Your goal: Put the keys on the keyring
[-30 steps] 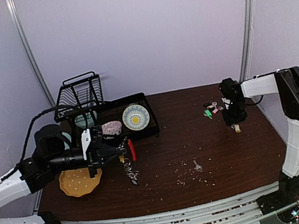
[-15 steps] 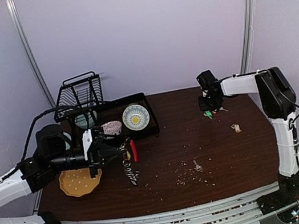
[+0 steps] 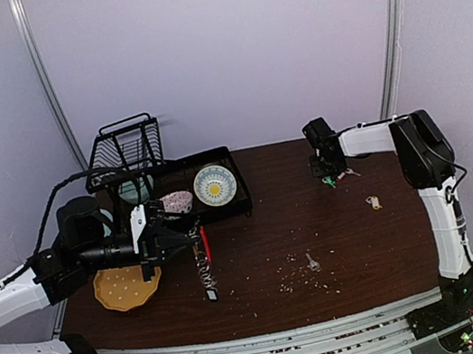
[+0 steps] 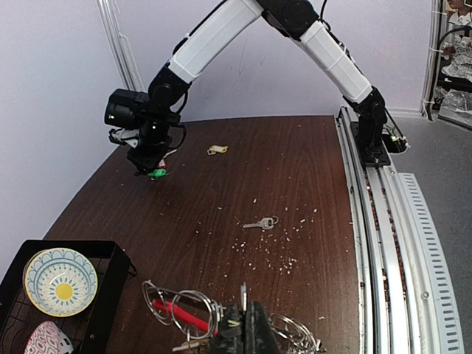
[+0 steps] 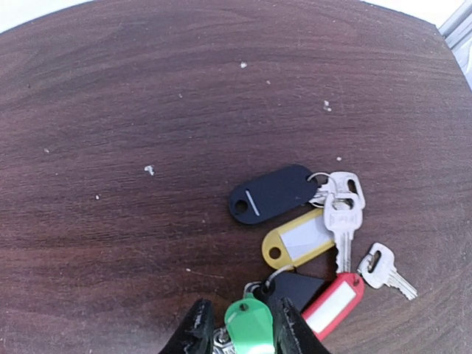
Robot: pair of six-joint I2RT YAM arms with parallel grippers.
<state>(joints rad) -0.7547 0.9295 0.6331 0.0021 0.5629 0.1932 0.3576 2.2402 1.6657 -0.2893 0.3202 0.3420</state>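
My left gripper [image 3: 185, 239] is shut on the keyring [image 3: 204, 261], a bunch of silver rings and chain with a red clip [image 4: 177, 313], and holds it hanging above the table. In the left wrist view my fingers [image 4: 249, 328] pinch one ring. My right gripper [image 3: 327, 172] is at the far right, low over a cluster of tagged keys [image 5: 324, 228]. Its jaws [image 5: 243, 328] are open, one on each side of the green tag [image 5: 251, 324]. A loose silver key [image 3: 312, 263] lies mid-table. A yellow-tagged key [image 3: 374, 202] lies to the right.
A black tray [image 3: 239, 204] at the back left holds a patterned plate [image 3: 215, 185], with a wire rack [image 3: 126, 146] behind it. A yellow dish [image 3: 128, 288] lies under my left arm. Crumbs [image 3: 295, 277] are scattered round the loose key.
My right arm has swung left and back, from over the yellow-tagged key to the tagged key cluster. The keyring in my left gripper now hangs straighter down.
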